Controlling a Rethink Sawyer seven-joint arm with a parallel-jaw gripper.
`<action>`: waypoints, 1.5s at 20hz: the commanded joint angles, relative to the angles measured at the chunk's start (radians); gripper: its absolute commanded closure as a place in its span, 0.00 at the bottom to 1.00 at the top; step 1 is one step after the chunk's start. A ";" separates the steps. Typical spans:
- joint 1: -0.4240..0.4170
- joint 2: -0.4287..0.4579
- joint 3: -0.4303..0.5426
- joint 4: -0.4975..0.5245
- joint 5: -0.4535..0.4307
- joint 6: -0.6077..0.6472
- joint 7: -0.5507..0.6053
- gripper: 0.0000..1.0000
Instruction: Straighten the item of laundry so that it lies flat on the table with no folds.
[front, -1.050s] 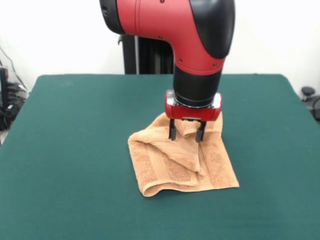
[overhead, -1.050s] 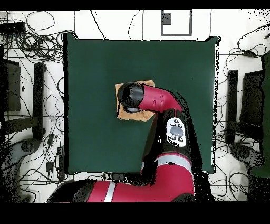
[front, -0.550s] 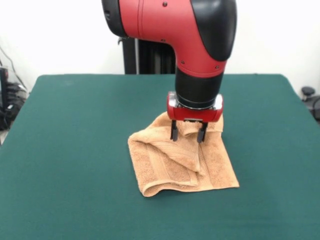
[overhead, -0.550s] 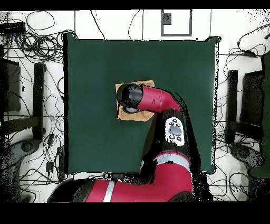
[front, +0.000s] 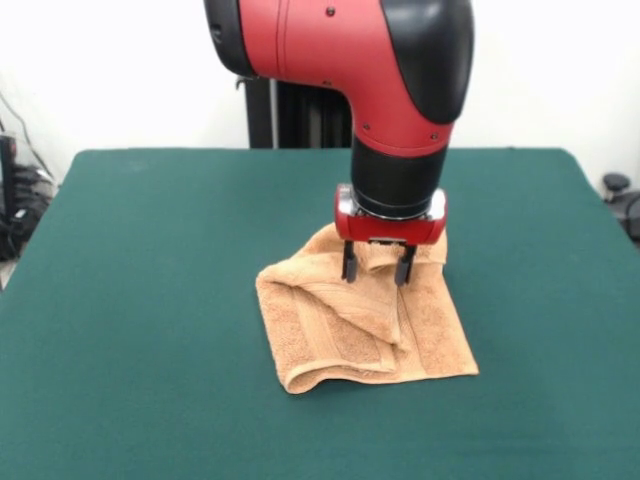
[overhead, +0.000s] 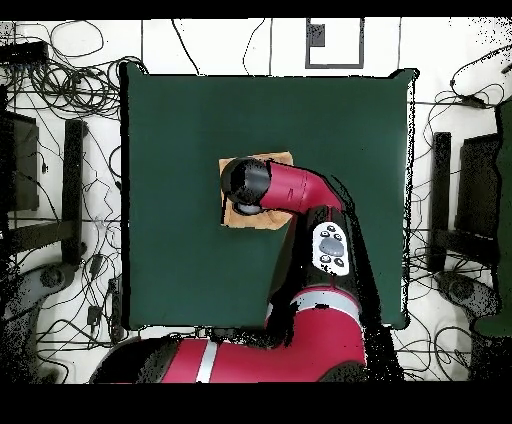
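The item of laundry (front: 360, 325) is an orange-tan towel, crumpled and folded over itself near the middle of the green table (front: 150, 300). Its front left corner is rolled under and a diagonal fold crosses it. My gripper (front: 377, 273) stands over the towel's far part, open, with a raised fold of cloth between its two black fingers (front: 348, 270). In the overhead view the arm covers most of the towel (overhead: 232, 216); only its edges show, and the gripper is hidden under the arm.
The table (overhead: 180, 130) reaches well beyond the towel on every side. Cables and dark equipment (overhead: 60, 200) lie on the floor around the table edges.
The gripper has sunk slightly toward the towel over the second. The towel's shape is unchanged.
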 joint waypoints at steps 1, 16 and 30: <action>0.017 0.069 0.127 0.110 0.026 -0.049 0.152 0.00; 0.001 0.053 0.167 0.198 0.029 -0.092 0.138 0.00; -0.020 -0.002 0.189 0.292 0.022 -0.118 0.135 0.00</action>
